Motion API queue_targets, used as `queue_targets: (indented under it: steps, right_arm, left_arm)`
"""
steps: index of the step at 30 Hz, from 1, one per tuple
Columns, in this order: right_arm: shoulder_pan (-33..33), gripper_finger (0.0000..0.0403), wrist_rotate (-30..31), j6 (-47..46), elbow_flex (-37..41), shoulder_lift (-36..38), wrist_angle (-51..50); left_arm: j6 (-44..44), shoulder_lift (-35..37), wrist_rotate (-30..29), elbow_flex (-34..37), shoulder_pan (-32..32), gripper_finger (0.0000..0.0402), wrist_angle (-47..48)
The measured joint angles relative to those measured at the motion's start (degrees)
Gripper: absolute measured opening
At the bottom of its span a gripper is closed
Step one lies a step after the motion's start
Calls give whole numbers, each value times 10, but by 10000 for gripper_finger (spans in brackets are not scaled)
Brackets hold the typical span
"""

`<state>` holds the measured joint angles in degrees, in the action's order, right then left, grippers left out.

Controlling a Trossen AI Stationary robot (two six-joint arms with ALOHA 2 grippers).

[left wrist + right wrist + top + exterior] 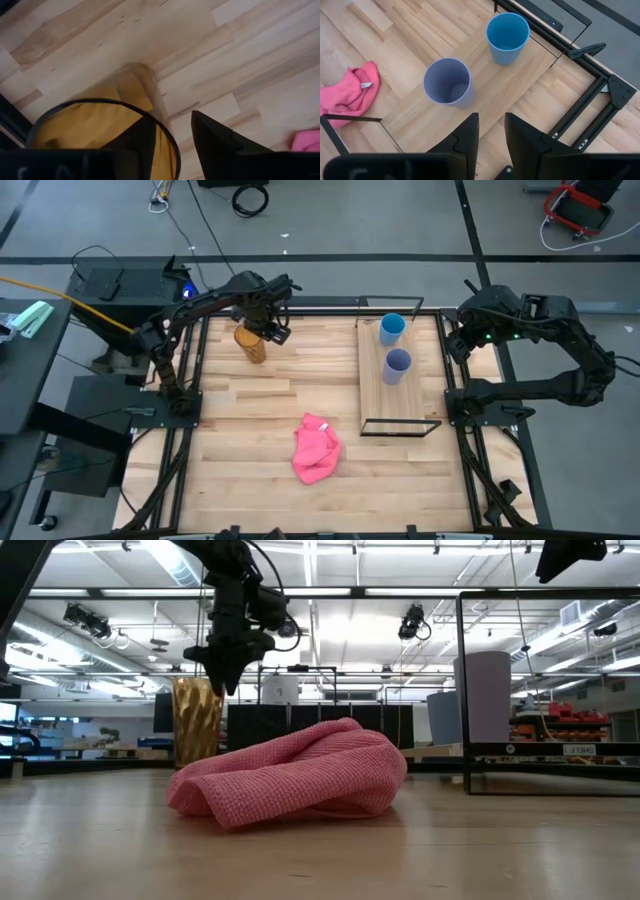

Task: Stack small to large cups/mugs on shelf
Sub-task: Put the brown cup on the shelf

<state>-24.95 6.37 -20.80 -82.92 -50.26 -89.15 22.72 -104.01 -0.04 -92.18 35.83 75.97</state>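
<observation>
The amber-orange cup (252,343) stands upright on the tabletop at the far left; it also shows in the low view (197,720). My left gripper (270,325) is open just above it, pointing down, one finger inside the rim (172,145) and one outside, with a gap to the wall on both sides. The light blue cup (392,328) and the lavender cup (397,365) stand upright, mouths up, on the shelf (400,405). My right gripper (491,130) is open and empty, raised beyond the shelf's right side.
A crumpled pink cloth (316,448) lies on the tabletop near the front, left of the shelf's near end. The shelf's black frame (402,427) rises at its near and far ends. Bare wood lies between the amber cup and the shelf.
</observation>
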Motion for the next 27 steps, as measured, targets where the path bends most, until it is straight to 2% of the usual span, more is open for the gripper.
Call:
queue_targets:
  steps: [5, 13, 20, 27]
  right_arm:
    - [0, 101, 0, 1, 0, 0, 0]
    - [0, 101, 0, 4, 0, 0, 0]
    - [0, 101, 0, 5, 0, 0, 0]
    - [0, 101, 0, 15, 0, 0, 0]
  left_arm:
    - [0, 0, -18, 0, 0, 101, 0]
    - [1, 1, -31, -1, -1, 15, 3]
    - [-9, 4, -15, -22, -15, 16, 7]
    - [-9, 6, 8, -150, -72, 13, 36]
